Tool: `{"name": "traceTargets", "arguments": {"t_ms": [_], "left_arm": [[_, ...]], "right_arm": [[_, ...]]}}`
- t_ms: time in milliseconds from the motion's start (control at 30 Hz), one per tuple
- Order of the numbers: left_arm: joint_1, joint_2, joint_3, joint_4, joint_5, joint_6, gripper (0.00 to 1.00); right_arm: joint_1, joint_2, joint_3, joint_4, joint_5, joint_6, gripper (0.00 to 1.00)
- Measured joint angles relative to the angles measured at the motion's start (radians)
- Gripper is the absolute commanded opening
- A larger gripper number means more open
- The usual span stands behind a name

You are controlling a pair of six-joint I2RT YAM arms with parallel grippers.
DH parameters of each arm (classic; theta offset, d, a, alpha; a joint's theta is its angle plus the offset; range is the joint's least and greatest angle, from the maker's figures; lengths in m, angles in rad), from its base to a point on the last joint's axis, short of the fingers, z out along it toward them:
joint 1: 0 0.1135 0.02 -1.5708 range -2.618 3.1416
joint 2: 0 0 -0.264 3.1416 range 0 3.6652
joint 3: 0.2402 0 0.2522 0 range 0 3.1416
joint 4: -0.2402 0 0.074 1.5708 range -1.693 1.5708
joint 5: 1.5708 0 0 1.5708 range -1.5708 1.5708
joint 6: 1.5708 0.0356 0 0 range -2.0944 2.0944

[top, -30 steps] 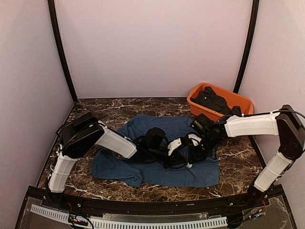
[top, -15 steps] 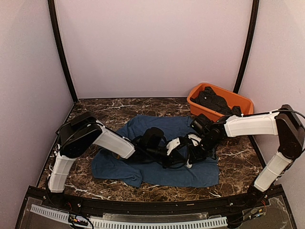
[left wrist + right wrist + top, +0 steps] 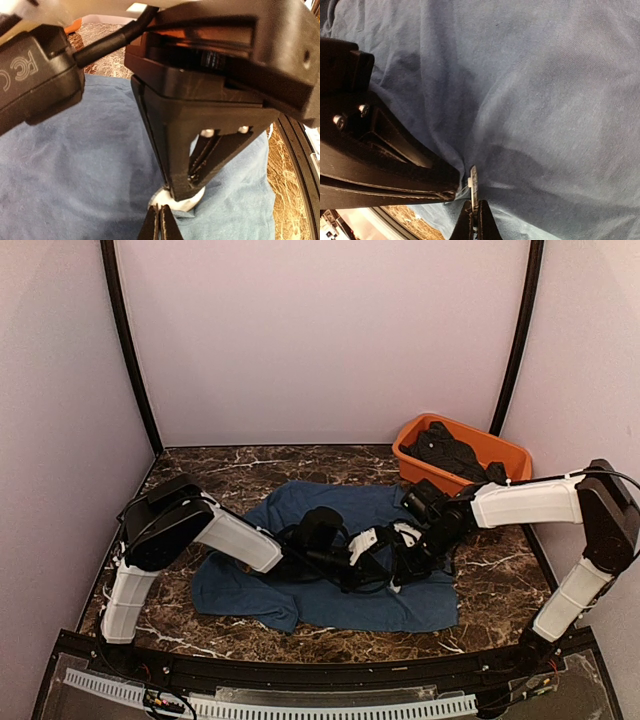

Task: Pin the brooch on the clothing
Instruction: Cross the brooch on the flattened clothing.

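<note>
At far left, on a black housing (image 3: 30, 75), moulded "FC". Mid-table, clothing (image 3: 330, 595) spread flat, bare marble table (image 3: 250, 465) past its edges, orange tub (image 3: 505, 450) back right. Left gripper (image 3: 160, 214) pinched shut, tips touching the white brooch (image 3: 179, 206). Right gripper (image 3: 476, 216) clamped on brooch rim, at the shirt's front right part.

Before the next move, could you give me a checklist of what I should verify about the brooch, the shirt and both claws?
1. T-shirt lying spread out: ok.
2. Right claw shut on the white brooch: ok.
3. Left claw shut, tips at the brooch; gripping it: cannot tell.
4. Brooch pinned through the fabric: cannot tell.
5. Orange tub clear of the claws: ok.
</note>
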Motion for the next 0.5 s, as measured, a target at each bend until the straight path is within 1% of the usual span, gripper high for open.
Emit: {"name": "traceTargets", "arguments": {"t_ms": [433,500], "left_arm": [[0.0,-0.021,-0.006,0.0,-0.002,0.0,0.01],[0.0,-0.029,-0.006,0.0,-0.004,0.0,0.05]], "right_arm": [[-0.002,-0.056,-0.032,0.017,-0.038,-0.016,0.0],[-0.009,-0.071,-0.034,0.016,-0.045,-0.015,0.0]]}}
